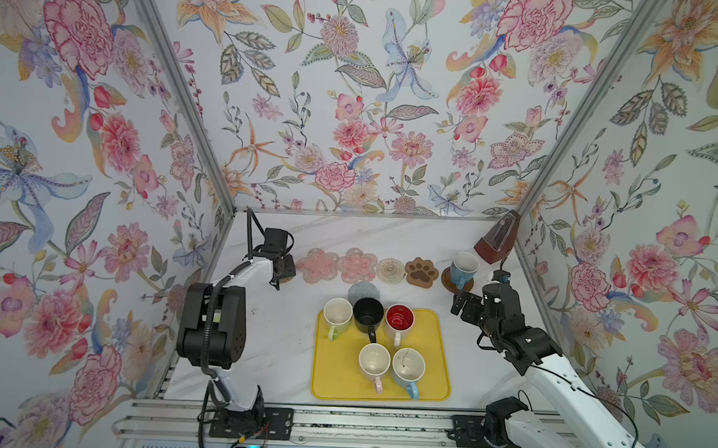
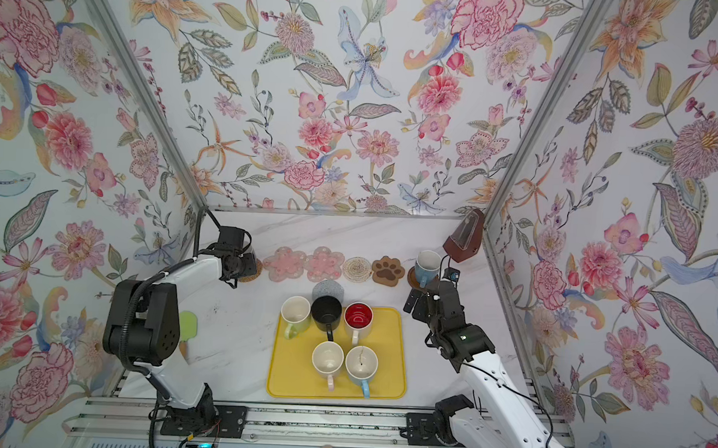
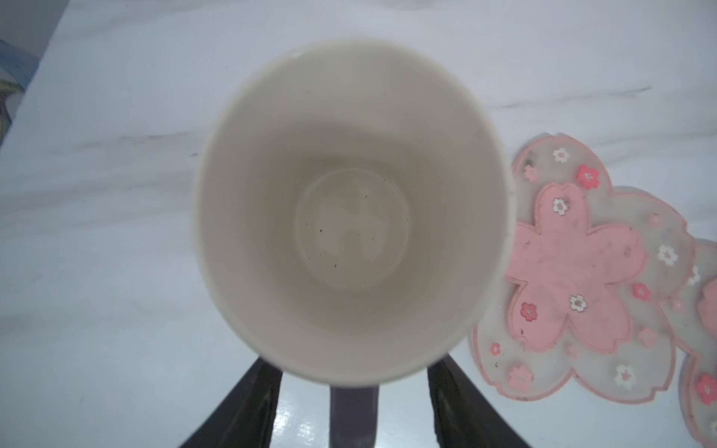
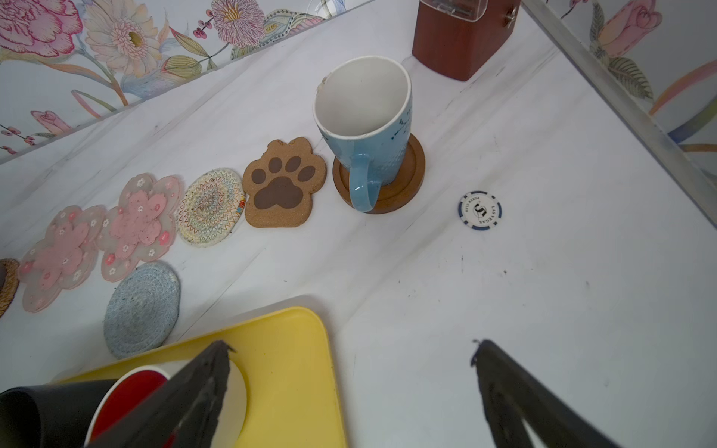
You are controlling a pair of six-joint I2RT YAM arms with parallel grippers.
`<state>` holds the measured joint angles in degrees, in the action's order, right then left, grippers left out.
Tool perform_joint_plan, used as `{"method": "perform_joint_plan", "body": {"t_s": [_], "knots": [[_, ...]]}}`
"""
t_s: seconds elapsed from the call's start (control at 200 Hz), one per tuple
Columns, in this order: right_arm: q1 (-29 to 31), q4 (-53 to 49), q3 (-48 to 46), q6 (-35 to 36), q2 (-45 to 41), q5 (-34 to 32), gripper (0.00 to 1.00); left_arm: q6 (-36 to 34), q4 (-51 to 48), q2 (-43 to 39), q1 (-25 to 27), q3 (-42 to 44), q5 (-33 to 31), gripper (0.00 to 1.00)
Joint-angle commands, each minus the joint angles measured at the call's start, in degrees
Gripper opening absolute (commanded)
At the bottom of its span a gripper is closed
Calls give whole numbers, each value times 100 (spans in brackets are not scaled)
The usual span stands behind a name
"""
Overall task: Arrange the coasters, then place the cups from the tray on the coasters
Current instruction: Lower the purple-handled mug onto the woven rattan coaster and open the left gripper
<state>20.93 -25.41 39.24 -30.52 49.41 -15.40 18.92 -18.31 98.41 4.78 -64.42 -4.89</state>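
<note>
Lettering on the poker chip [image 4: 480, 210] reads LAS VEGAS. Five cups [image 1: 368, 313] sit on the tray [image 1: 431, 361], a blue cup [image 4: 364, 116] on the wooden coaster [image 4: 403, 194], a seventh cup [image 3: 349, 213] between parted left jaws; right jaws gape empty.

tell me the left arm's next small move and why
Probably draw the left gripper back off the lavender cup: its fingers stand open either side of the handle, not touching it, and the cup sits upright beside the pink flower coaster.
</note>
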Motion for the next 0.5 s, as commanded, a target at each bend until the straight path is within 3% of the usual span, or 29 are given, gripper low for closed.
{"method": "perform_joint_plan", "body": {"t_s": [0.0, 0.13, 0.315, 0.495], "knots": [[8, 37, 56, -53, 22, 5, 99, 33, -34, -459, -3, 35, -73, 84], [8, 31, 104, -41, 46, 16, 99, 6, -211, -1245, -11, 57, 29, 99], [8, 57, 179, -37, 187, 19, 99, -40, -14, -2562, -10, 486, 48, 99], [41, 91, 222, -59, 265, 123, 99, -8, 142, -3233, -6, 1031, 119, 99]]}}
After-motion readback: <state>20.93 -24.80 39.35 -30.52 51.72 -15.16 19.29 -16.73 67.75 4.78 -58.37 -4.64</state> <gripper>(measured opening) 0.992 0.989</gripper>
